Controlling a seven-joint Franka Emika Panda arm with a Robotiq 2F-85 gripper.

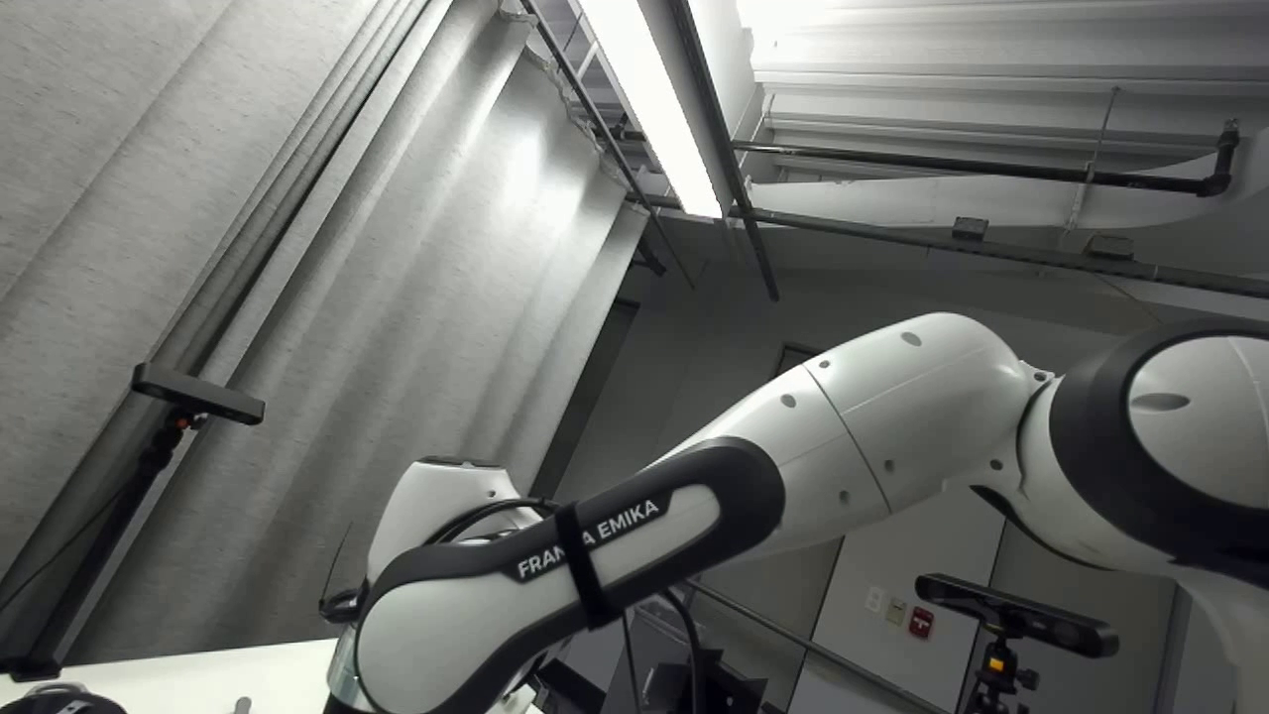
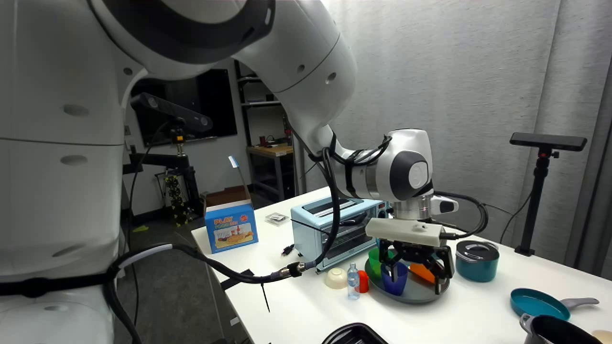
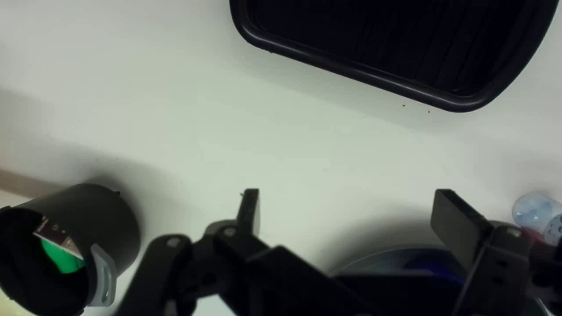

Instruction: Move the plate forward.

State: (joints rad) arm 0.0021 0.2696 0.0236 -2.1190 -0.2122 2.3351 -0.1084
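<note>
The dark grey plate lies on the white table in an exterior view. It holds a blue cup, a green cup and an orange item. In the wrist view, part of the plate's rim shows at the bottom, with blue behind the right finger; the rest is hidden by the gripper. My gripper is open above the plate, its fingers wide apart. In the wrist view the gripper has nothing between its fingertips; bare table shows beyond them. The plate is out of view in the remaining exterior view.
A black tray lies ahead of the fingers. A dark pot stands at left. A bottle, red cup and cream bowl sit beside the plate. A toaster oven, teal pot and pan stand around.
</note>
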